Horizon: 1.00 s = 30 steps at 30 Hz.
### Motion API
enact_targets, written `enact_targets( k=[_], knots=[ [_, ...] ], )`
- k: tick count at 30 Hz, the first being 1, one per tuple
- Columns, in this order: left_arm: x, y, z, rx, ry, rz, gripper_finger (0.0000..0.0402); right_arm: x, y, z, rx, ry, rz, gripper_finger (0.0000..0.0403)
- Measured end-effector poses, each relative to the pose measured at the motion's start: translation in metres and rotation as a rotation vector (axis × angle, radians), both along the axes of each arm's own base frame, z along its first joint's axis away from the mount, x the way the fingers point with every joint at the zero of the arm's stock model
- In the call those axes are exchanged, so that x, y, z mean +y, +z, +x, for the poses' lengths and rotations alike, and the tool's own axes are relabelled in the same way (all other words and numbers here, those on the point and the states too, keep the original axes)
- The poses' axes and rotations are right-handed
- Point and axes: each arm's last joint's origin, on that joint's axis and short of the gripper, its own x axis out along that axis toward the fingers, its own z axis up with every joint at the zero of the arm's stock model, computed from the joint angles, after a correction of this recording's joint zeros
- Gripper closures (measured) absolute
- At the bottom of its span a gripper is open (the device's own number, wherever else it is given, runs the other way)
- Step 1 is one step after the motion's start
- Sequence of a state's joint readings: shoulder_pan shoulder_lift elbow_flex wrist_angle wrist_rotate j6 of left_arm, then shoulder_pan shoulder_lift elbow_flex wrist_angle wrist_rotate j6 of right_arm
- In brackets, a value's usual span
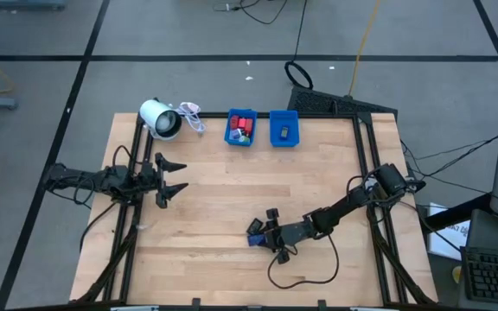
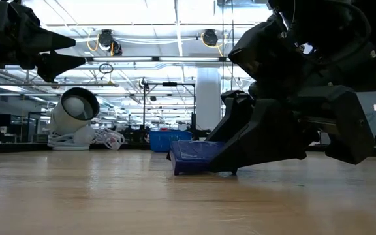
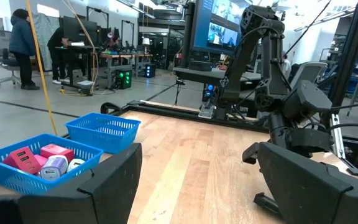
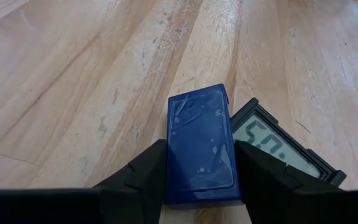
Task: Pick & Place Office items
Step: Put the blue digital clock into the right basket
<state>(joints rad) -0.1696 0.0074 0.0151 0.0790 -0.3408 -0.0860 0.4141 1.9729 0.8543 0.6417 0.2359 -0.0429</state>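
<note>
A: Gripping looks sound so far. The right gripper (image 4: 201, 171) has its fingers pinched on the long sides of the blue block (image 4: 202, 146), down near the table's (image 1: 214, 207) six o'clock edge, a little right of centre.

B: Is the block off the wood yet?

A: From table height its far end (image 2: 191, 156) seems to rest on the surface while the gripped end tilts up slightly, so I judge the lift as barely started. There is also a small black display (image 4: 278, 146) just beside the block, touching or nearly touching one finger.

B: So what makes the lift go well?

A: Raise straight up first, so the display is not dragged along. The hold sits toward one end of the block, so it may pivot; a slow rise without wrist twist should keep it from slipping.

B: And then where?

A: The two bins sit at the table's twelve o'clock edge. The left bin (image 1: 241, 128) already holds red, green and pale pieces; the right bin (image 1: 284, 130) holds one dark item. Which one this block belongs in I cannot tell. Carry it high enough to clear a rim before lowering.

B: The other arm?

A: The left gripper (image 1: 169, 179) waits at nine o'clock, fingers spread wide, holding nothing, well apart from the path.
</note>
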Motion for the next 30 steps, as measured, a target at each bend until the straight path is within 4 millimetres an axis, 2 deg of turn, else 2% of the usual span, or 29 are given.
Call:
enact_targets(
  k=[9, 19, 30],
  knots=[
    [0.0, 0.0, 0.0, 0.0, 0.0, 0.0, 0.0078, 0.0, 0.011, -0.001, -0.018, -0.002, 0.012, 0.0242],
    [0.0, 0.0, 0.0, 0.0, 0.0, 0.0, 0.0078, -0.003, 0.048, -0.006, -0.078, 0.0, 0.036, 0.0242],
    [0.0, 0.0, 0.0, 0.0, 0.0, 0.0, 0.0078, -0.012, 0.089, -0.02, -0.081, -0.025, 0.072, 0.0241]
  ],
)
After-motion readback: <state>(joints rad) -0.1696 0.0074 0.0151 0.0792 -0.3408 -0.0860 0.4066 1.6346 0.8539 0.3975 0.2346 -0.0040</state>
